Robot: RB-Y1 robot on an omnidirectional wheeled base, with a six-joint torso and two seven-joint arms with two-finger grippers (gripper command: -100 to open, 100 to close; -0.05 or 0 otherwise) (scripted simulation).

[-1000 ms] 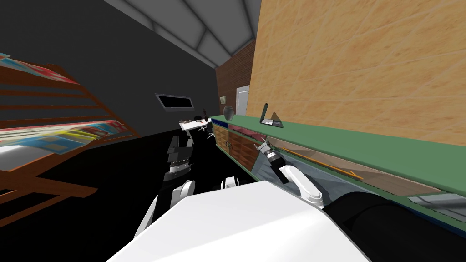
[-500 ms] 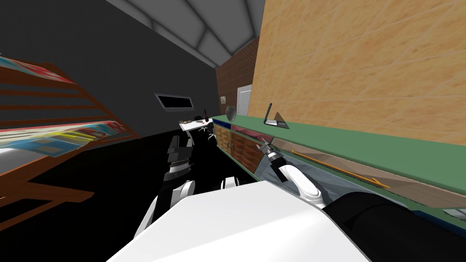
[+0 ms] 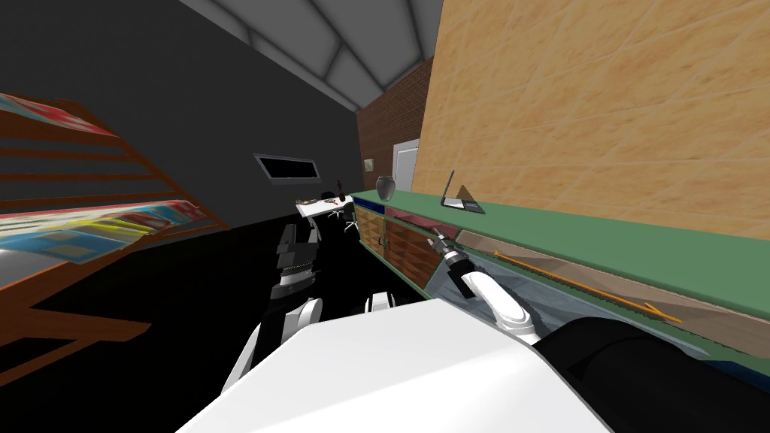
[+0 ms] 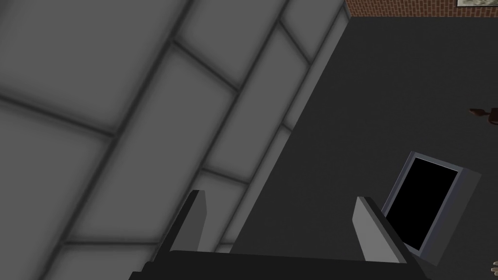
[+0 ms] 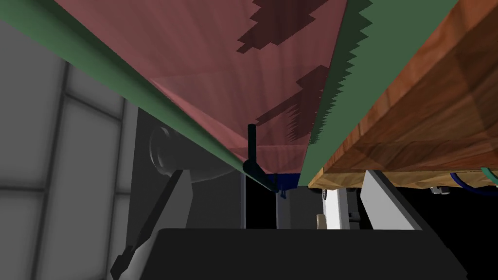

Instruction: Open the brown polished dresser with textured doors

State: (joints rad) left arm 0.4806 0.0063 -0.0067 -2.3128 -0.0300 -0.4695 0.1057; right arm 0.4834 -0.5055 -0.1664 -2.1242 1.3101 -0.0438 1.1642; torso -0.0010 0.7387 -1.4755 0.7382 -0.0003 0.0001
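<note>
**Head view:** your right tool (image 3: 435, 241) is up against the front of the long dresser (image 3: 417, 259), just under its green worktop (image 3: 571, 233). The brown doors (image 3: 391, 240) are a bit further ahead of the tool on the same front. The panel directly at the tool looks reddish. A vase (image 3: 385, 186) and a laptop (image 3: 459, 198) stand on the worktop, above and beyond the tool. Your left tool (image 3: 299, 234) is raised, well apart from the dresser.

**Left wrist view:** the left tool (image 4: 279, 195) is released, fingers (image 4: 194, 218) spread, nothing btw. them.

**Right wrist view:** the right tool (image 5: 277, 172) is also released, fingers (image 5: 384, 199) wide. A thin dark handle (image 5: 251, 143) stands just ahead, approx. midway btw. the two fingers, and they do not touch it. It is fixed on the reddish panel (image 5: 219, 63). A brown wood panel (image 5: 428, 116) lies beside that one, ahead of one finger.

**Handling, my judgement:** the handle is a stiff, slim bar, prob. smooth, so the thin blades can slip off.
- Take it at mid-length, away from its foot, and clench fully before you pull.
- The panel is rigid and should move w/ small force. The dresser itself is heavy and will not follow.
- I cannot tell if this panel swings or slides, so pull slowly.
- Check also that it is the panel you want, as the brown doors are further ahead.
</note>
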